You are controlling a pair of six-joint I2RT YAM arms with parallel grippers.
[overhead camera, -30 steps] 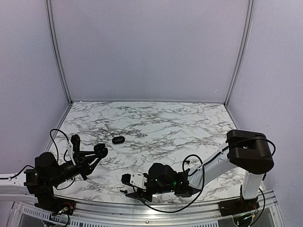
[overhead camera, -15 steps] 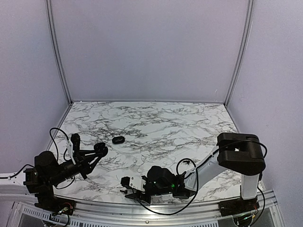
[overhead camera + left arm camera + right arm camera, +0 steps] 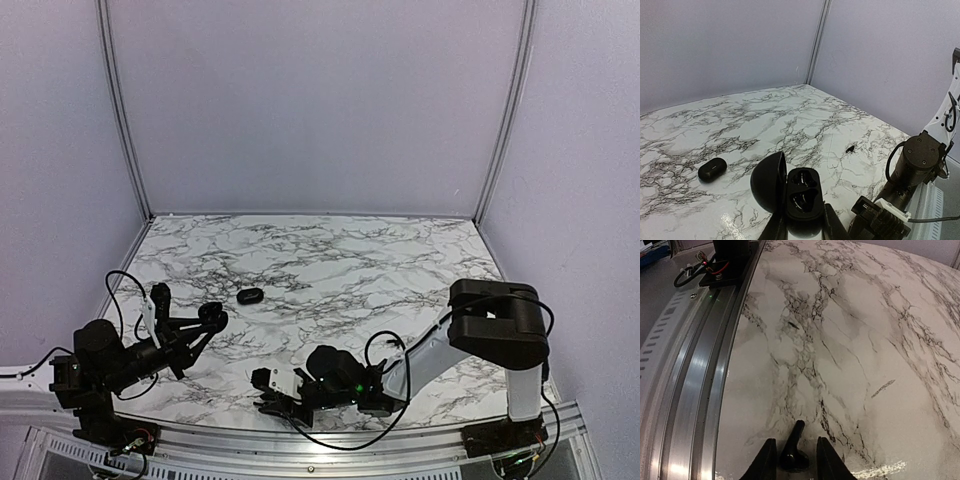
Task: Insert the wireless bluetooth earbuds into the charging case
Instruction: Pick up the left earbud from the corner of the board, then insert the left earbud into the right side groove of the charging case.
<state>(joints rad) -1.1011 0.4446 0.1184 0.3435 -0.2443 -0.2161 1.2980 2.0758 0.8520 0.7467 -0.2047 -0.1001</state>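
The earbud (image 3: 791, 452), tiny, glossy and likely slippery, lay by the near edge of the table (image 3: 865, 340) between the parted fingers of the right gripper (image 3: 795, 442), which gripped nothing yet and would best pinch its rounded bud gently, while the left gripper (image 3: 803, 225) clamped the open charging case (image 3: 802, 192)

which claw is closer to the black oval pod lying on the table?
Left. The left claw, holding the open case, is just near-left of the pod; the right claw is down at the table's near edge.
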